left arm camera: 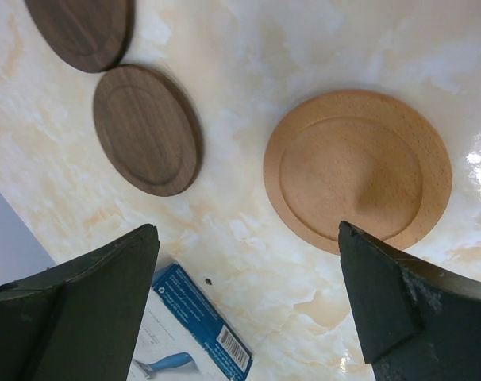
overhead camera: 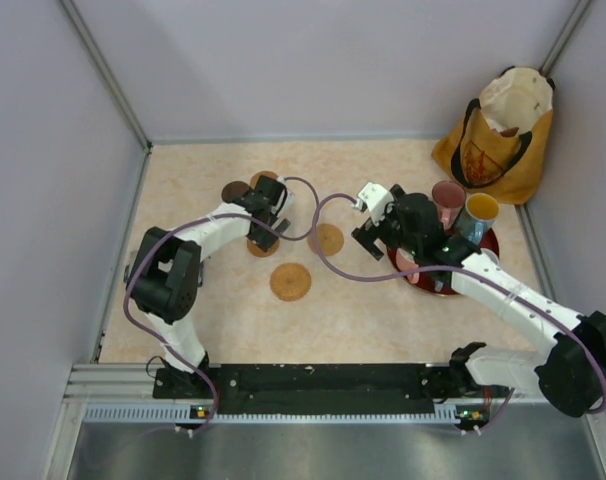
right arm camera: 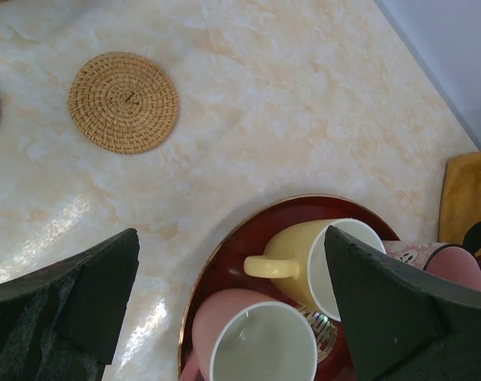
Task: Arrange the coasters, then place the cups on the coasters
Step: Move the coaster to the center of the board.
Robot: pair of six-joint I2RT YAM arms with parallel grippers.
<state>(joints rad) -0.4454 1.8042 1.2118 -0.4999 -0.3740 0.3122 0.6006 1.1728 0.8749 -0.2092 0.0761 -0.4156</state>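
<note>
- Left gripper (left arm camera: pixel 247 238), closest to the lens, hangs over the marbled table (overhead camera: pixel 383 310) with its black fingers spread wide, grasping nothing.
- Two dark brown coasters (left arm camera: pixel 148 129) lie flat side by side on the table's left part; a pale wooden coaster (left arm camera: pixel 357 171) lies near them, under the gripper.
- Two woven coasters (overhead camera: pixel 290 281) lie apart mid-table.
- Right gripper (right arm camera: pixel 231 234) is released too, empty, above the red tray (right arm camera: pixel 221 258) rim.
- Pale yellow cup (right arm camera: pixel 304 258) and pink cup (right arm camera: pixel 260 337) sit touching in the tray.
- Blue cup (overhead camera: pixel 478 212) and second pink cup (overhead camera: pixel 448 195) stand at the tray's far side, near the yellow-orange bag (overhead camera: pixel 498 135).
</note>
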